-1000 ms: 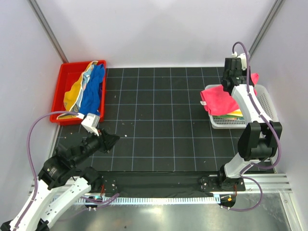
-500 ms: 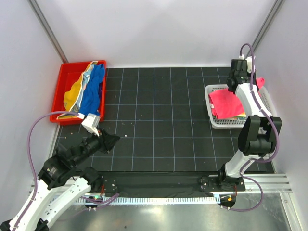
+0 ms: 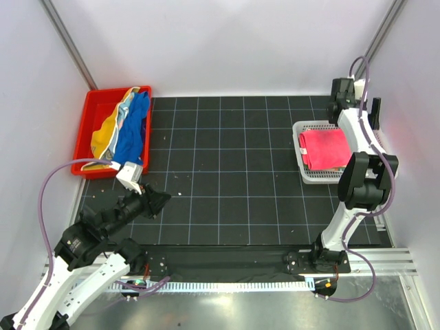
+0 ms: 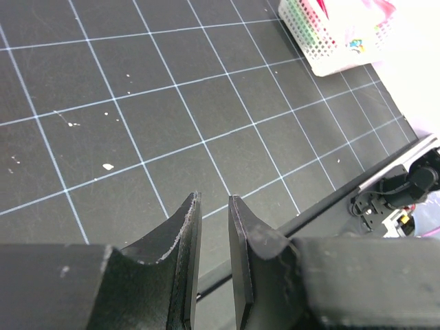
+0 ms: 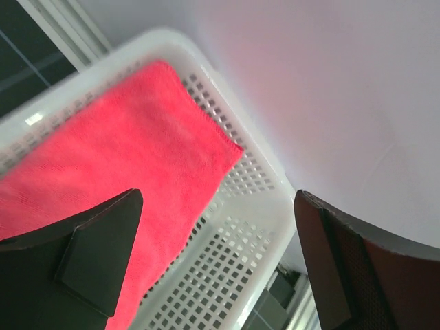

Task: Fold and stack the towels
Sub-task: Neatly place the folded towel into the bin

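Note:
A folded pink-red towel point(image 3: 325, 148) point(image 5: 117, 165) lies flat in the white mesh basket point(image 3: 300, 155) point(image 5: 254, 227) at the right. My right gripper point(image 3: 355, 112) point(image 5: 218, 196) hangs wide open above the basket's far right corner, with nothing between its fingers. More towels lie crumpled in the red bin point(image 3: 88, 120) at the back left: a blue one point(image 3: 135, 134), a yellow one point(image 3: 103, 141) and a pale one point(image 3: 124, 110). My left gripper point(image 3: 159, 199) point(image 4: 214, 196) hovers over the black mat near the front left, its jaws a narrow gap apart and holding nothing.
The black gridded mat point(image 3: 227, 172) covers the table between bin and basket. White walls close in on both sides, the right one close behind the basket. In the left wrist view the basket point(image 4: 323, 48) shows at the top right.
My right gripper has opened and let go of the pink-red towel, which now lies flat in the basket; the gripper has dipped slightly toward the right wall. The left arm has not moved.

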### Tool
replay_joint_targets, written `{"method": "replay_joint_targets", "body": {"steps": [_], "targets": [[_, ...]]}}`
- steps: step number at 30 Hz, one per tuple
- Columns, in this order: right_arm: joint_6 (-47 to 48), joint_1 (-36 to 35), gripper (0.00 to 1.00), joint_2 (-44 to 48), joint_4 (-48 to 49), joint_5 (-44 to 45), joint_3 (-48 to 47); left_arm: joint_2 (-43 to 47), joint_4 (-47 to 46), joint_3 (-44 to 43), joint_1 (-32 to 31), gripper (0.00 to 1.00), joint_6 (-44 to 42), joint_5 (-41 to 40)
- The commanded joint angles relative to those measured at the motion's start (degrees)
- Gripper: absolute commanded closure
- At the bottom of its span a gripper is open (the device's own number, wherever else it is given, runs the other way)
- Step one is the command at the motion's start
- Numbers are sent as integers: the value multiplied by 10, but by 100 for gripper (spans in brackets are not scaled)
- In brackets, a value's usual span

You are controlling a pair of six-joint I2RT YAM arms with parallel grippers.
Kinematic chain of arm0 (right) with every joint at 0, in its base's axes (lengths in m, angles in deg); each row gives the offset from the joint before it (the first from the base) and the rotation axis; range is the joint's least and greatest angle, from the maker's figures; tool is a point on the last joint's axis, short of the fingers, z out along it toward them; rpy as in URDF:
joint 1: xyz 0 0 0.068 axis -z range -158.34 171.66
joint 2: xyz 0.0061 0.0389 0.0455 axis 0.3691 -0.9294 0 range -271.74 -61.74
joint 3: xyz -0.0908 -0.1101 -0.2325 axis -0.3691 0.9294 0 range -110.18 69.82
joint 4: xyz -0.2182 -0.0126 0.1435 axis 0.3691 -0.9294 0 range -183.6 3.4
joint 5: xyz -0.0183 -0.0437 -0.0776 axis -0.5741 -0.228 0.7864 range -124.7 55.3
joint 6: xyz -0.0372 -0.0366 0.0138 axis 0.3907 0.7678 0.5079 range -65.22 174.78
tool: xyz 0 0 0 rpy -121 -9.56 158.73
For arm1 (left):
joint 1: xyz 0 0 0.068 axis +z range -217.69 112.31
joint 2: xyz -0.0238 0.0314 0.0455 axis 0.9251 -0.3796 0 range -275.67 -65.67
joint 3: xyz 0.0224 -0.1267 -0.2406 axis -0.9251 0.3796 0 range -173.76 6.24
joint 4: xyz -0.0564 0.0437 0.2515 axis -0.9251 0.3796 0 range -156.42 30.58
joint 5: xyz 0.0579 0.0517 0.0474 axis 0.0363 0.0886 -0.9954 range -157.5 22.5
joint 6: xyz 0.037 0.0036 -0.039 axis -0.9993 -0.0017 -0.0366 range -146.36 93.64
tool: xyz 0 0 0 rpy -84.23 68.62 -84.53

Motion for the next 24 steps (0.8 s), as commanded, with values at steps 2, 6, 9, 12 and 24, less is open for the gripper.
{"method": "replay_joint_targets", "body": {"steps": [2,6,9,12,24], "targets": [[-81,2,0,32,-65,-41,-88,-9,-15,1,-2,74,-4,-24],[-123,-6,0,74,-70,-114,-65,-16,-13,1,-2,74,-3,-33],[-161,-33,0,144,-45,-167,0,-25,-10,1,-2,74,0,-43],[-166,-98,0,224,3,-173,87,-42,-7,0,-2,74,3,-52],[-230,-317,0,425,143,-197,363,-107,11,-8,-2,74,18,-112]]}}
